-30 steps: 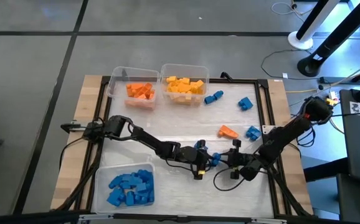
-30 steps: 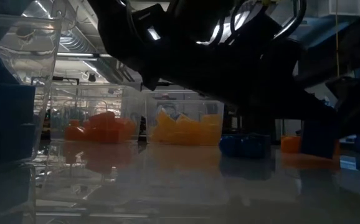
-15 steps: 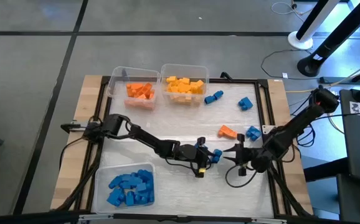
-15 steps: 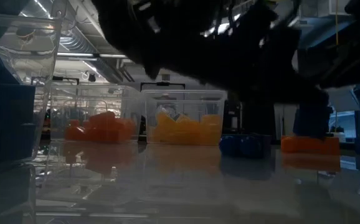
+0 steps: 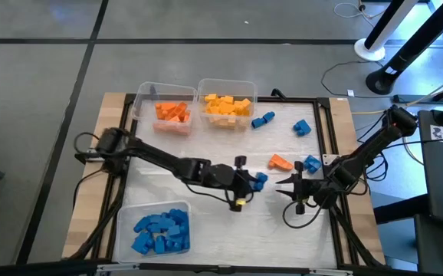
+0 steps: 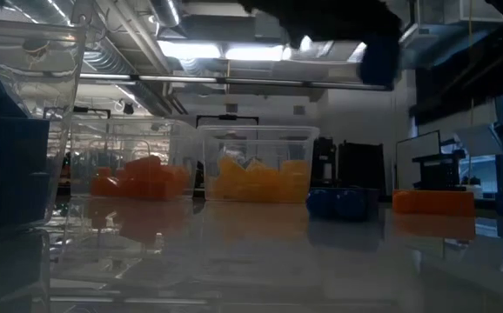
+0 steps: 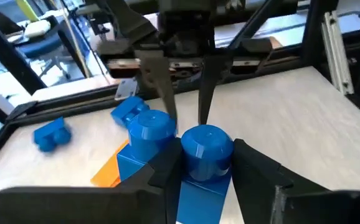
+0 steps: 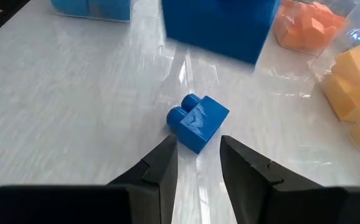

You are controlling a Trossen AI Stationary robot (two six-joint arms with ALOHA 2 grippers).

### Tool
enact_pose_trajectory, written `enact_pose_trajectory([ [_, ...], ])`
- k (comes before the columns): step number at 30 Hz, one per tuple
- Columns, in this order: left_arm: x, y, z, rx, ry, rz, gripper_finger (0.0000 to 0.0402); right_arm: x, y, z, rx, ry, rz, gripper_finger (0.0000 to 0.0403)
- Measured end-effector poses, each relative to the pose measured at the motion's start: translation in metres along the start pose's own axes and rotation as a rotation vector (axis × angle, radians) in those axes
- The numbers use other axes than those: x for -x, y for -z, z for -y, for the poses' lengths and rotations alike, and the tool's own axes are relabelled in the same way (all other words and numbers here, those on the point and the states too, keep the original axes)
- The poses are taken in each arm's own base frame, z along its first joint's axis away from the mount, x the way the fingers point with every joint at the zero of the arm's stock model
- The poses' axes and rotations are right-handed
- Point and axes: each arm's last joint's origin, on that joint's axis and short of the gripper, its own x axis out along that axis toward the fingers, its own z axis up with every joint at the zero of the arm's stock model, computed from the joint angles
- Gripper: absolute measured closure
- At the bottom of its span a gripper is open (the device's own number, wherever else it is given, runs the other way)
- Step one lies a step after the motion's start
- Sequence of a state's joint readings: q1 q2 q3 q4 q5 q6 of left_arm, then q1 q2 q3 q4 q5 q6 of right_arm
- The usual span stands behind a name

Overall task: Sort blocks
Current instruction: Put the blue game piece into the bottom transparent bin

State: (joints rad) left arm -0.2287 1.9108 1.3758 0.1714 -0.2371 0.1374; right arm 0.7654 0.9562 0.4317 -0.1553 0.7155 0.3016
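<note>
Claws: left claw (image 7: 206, 163) pinches a blue block (image 7: 195, 163) above the table; right claw (image 8: 197, 158) hangs spread, empty.

A grey floor (image 5: 45, 84) crossed by dark seams surrounds the counter (image 5: 113, 115), with a white stand base (image 5: 371, 50) and looping cables (image 5: 342, 73) beyond its far right corner. Level across the counter, bright ceiling strip lights (image 6: 234, 52) and exposed pipes (image 6: 121, 43) hang over a workshop room.

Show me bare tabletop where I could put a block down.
The widest bare patch lies between the orange bin and the blue bin. The strip right of the blue bin is free too. The right side is crowded: loose blue blocks, an orange block and both end effectors.
</note>
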Motion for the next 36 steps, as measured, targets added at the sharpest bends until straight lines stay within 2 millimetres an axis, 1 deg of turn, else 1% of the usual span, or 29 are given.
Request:
enact_pose_trajectory([
  [6,0.056,-0.032,-0.006,0.007,0.034,-0.061,0.0293,0.000,0.001,0.000,0.004,0.001,-0.004,0.0283],
  [12,0.115,-0.057,-0.003,0.092,0.088,-0.086,0.0290,0.000,0.001,0.000,0.011,0.001,-0.004,0.0283],
  [16,0.153,-0.063,0.005,0.164,0.144,-0.140,0.0289,0.000,0.001,0.000,0.028,0.002,-0.005,0.0283],
  [19,0.180,-0.063,0.014,0.265,0.218,-0.208,0.0289,0.000,0.001,0.000,0.028,0.002,-0.006,0.0283],
  [22,0.203,-0.060,0.026,0.384,0.315,-0.301,0.0289,0.000,0.001,0.000,0.027,0.003,-0.004,0.0283],
  [26,0.223,-0.054,0.048,0.494,0.415,-0.429,0.0289,-0.001,0.001,0.000,0.027,0.025,0.001,0.0283],
  [29,0.235,-0.049,0.065,0.507,0.453,-0.507,0.0288,-0.001,0.000,0.001,0.021,0.046,0.013,0.0283],
  [33,0.241,-0.040,0.081,0.496,0.452,-0.597,0.0288,0.000,-0.003,0.001,-0.001,0.054,0.039,0.0283],
  [36,0.241,-0.033,0.084,0.511,0.394,-0.655,0.0288,0.000,-0.005,0.000,-0.016,0.054,0.056,0.0283],
])
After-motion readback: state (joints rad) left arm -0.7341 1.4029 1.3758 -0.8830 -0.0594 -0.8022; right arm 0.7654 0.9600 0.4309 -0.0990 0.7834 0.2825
